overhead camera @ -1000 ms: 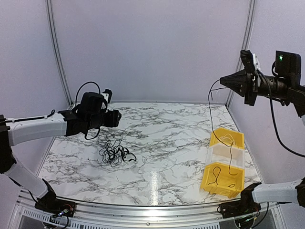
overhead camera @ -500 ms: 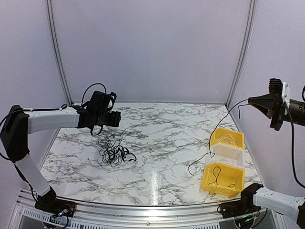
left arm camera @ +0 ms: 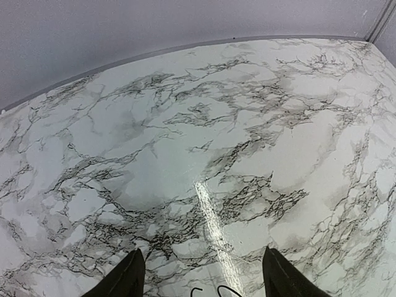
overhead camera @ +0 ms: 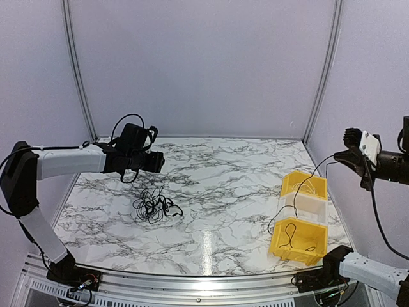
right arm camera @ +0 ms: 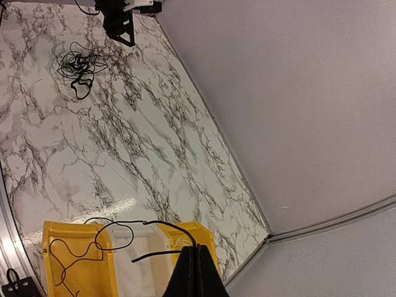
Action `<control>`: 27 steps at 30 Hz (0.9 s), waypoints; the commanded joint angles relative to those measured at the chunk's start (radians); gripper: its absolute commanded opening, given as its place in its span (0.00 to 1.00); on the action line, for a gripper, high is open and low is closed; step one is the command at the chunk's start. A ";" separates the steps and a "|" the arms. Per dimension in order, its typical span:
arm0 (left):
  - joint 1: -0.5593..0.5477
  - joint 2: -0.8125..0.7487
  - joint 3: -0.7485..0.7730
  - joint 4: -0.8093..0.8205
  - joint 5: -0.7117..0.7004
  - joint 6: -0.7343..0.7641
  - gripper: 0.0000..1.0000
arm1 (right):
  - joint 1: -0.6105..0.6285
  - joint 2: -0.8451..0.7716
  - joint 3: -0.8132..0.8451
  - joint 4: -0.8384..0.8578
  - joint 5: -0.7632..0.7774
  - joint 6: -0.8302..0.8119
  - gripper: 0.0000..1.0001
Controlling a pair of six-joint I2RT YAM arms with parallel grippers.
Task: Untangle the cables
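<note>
A small tangle of thin black cables [overhead camera: 153, 205] lies on the marble table, left of centre; it also shows in the right wrist view [right arm camera: 79, 64]. My left gripper [overhead camera: 158, 160] is open and empty, hovering above and behind the tangle; only two cable loop ends [left arm camera: 213, 291] show between its fingertips. My right gripper [overhead camera: 348, 155] is shut on one black cable [right arm camera: 162, 226], held high at the right. That cable [overhead camera: 300, 190] hangs down over the bins to the table.
Three small bins stand in a row at the right: a yellow one [overhead camera: 305, 181] holding a white wire, a white one [overhead camera: 305, 208], and a near yellow one [overhead camera: 297, 242] holding a black cable. Walls enclose the table on three sides.
My right gripper has dropped and swung right with the black cable, whose loose end now trails over the bins. My left gripper has shifted slightly over the tangle.
</note>
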 commanded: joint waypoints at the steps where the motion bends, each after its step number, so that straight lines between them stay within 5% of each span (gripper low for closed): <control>1: 0.005 -0.037 -0.007 0.007 0.024 -0.016 0.68 | -0.008 0.021 0.132 -0.049 0.030 0.020 0.00; 18: 0.005 -0.046 -0.007 0.007 0.063 -0.038 0.68 | -0.008 0.002 0.277 -0.130 0.118 0.058 0.00; 27: 0.005 -0.053 -0.009 0.007 0.077 -0.049 0.68 | -0.007 0.043 0.387 -0.095 0.006 0.106 0.00</control>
